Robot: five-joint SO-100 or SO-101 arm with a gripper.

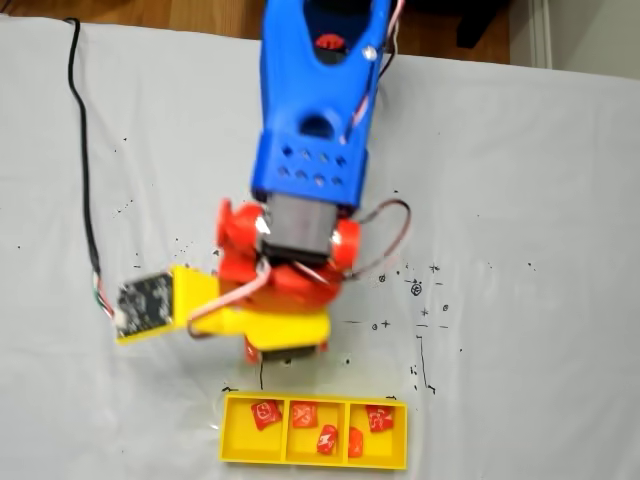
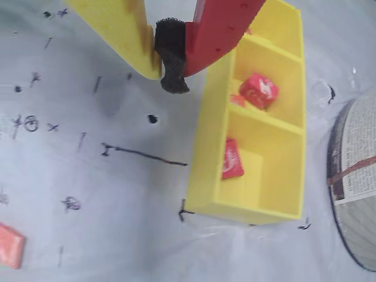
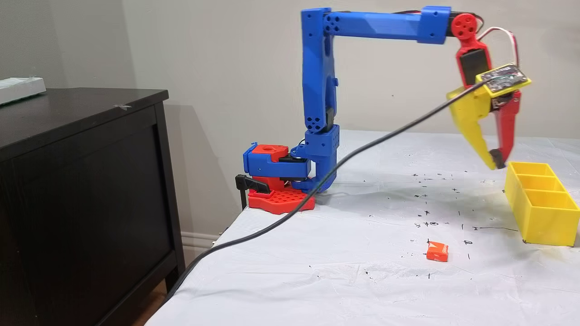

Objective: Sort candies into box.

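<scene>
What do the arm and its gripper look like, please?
The arm has blue plastic links on a red base. The gripper pairs a yellow finger with a red one, black foam pad at the tip. Red-white wires and a black cable run along it.

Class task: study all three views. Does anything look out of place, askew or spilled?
One small orange-red wrapped candy lies alone on the white table cover, apart from the bright yellow three-compartment plastic tray holding the other candies. The end effector, shut and empty, hangs above.
</scene>
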